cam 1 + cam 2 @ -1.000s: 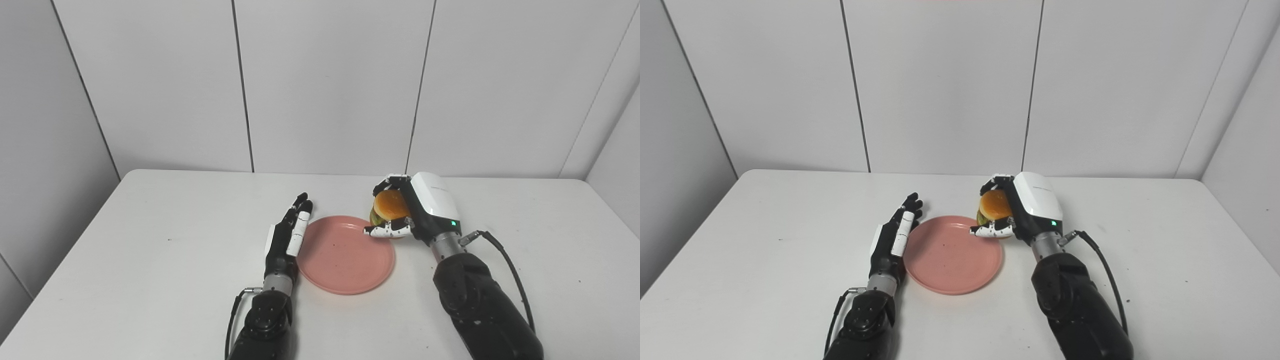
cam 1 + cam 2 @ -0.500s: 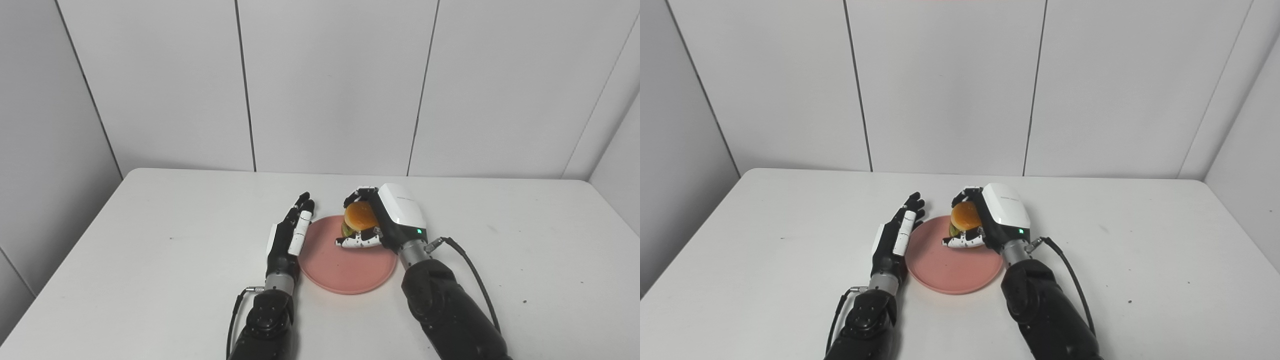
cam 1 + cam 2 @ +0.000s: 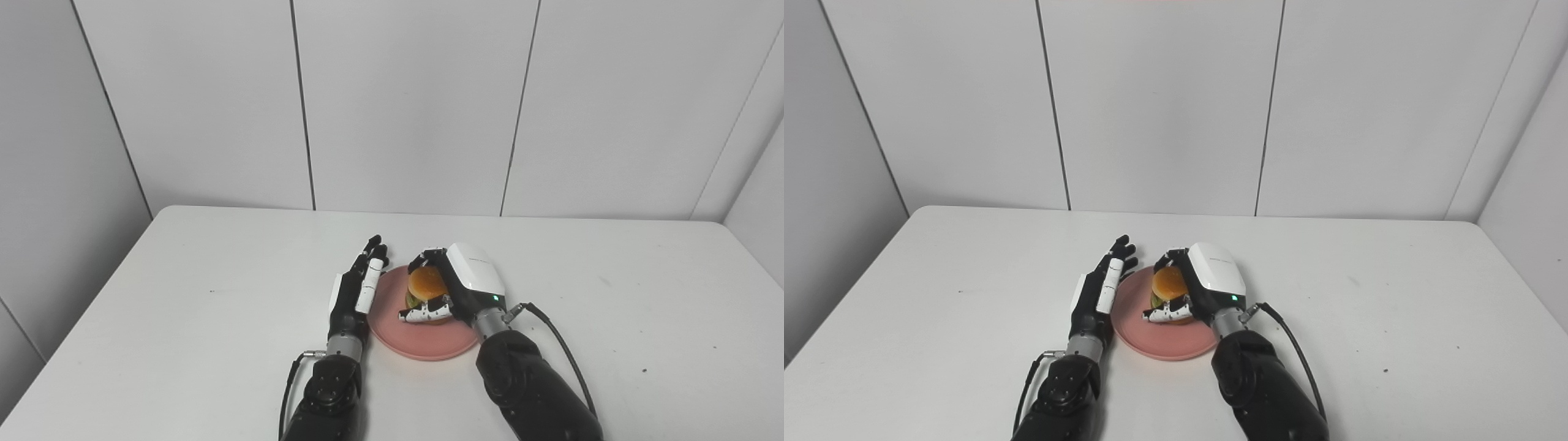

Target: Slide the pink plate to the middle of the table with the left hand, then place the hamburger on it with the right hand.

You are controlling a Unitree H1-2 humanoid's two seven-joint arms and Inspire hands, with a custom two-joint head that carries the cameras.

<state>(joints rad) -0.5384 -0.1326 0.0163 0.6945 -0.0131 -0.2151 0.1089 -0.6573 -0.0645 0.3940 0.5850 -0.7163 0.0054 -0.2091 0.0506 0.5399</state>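
Over the pink plate (image 3: pixel 422 343), near mid-table: right hand (image 3: pixel 456 291) wrapped round the hamburger (image 3: pixel 425 285), fingers curled over the top bun and thumb tucked low, presumably so nothing slides apart on the way down. Can't tell whether the bottom bun is touching the plate or just above it. Looks like the set-down step, release not done yet. Left hand (image 3: pixel 358 288) flat on its edge against the plate's left rim, fingers straight and close together, holding nothing. Probably parked there as a stop so the plate stays put on the table (image 3: pixel 184 294). Letting go gently seems the tricky bit.
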